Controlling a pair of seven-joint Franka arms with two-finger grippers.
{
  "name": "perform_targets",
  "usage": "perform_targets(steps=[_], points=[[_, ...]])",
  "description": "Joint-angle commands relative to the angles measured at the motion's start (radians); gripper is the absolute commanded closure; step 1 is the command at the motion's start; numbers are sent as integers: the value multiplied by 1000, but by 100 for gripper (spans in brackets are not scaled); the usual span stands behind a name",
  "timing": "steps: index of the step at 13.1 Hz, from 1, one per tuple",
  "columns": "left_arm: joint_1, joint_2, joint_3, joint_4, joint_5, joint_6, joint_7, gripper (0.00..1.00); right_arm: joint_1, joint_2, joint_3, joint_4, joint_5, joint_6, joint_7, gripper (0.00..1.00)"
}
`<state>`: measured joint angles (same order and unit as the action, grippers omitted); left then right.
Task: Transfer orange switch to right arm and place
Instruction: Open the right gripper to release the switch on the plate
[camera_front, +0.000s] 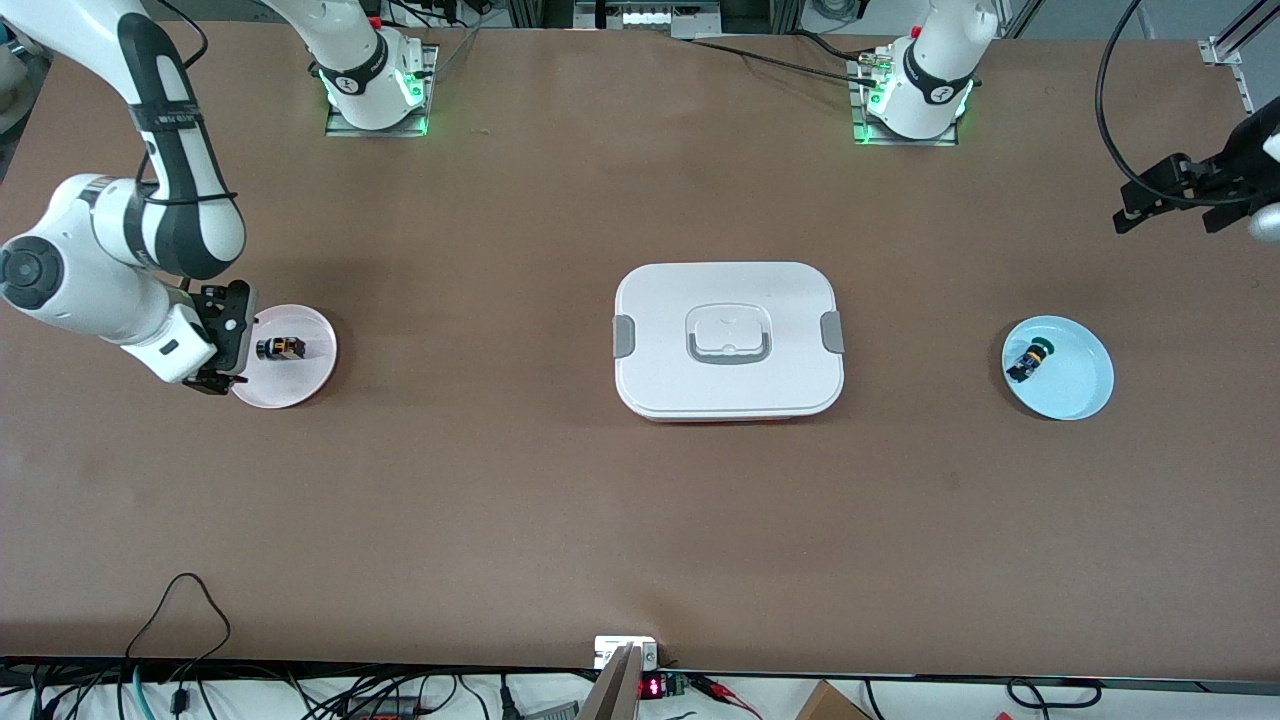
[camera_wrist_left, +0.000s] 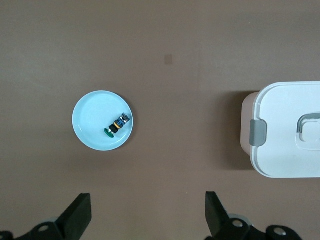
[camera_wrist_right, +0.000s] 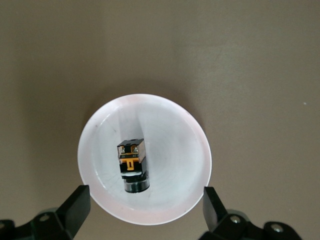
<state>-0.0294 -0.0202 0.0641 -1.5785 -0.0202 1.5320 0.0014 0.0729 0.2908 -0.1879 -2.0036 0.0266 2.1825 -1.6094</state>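
Orange switch (camera_front: 280, 348): lying loose in pink plate (camera_front: 315, 385). Right tool (camera_front: 222, 345), left tool (camera_front: 1175, 195): fingers apart, empty. Risk: retreating tool clips plate rim, rolling switch.

orange switch (camera_front: 280, 347) on plate (camera_front: 312, 380), lidded box (camera_front: 728, 340) mid-table

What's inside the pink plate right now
The orange switch lies on its side in the pink plate, nothing else with it. The open right gripper hangs over the plate's edge, covering a bit of the rim. The open left gripper waits off at its own end.
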Motion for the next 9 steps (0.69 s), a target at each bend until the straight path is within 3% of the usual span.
perform_targets(steps=[1, 6, 9], points=[[-9, 88, -6, 98, 28, -18, -15, 0, 2, -25, 2, 58, 13, -123, 139, 0], [-12, 124, -6, 109, 22, -16, -15, 0, 24, -41, 2, 181, 12, -346, 556, 0], [-50, 146, -4, 141, 28, -16, -24, 0, 50, -53, 2, 206, 12, -372, 803, 0]])
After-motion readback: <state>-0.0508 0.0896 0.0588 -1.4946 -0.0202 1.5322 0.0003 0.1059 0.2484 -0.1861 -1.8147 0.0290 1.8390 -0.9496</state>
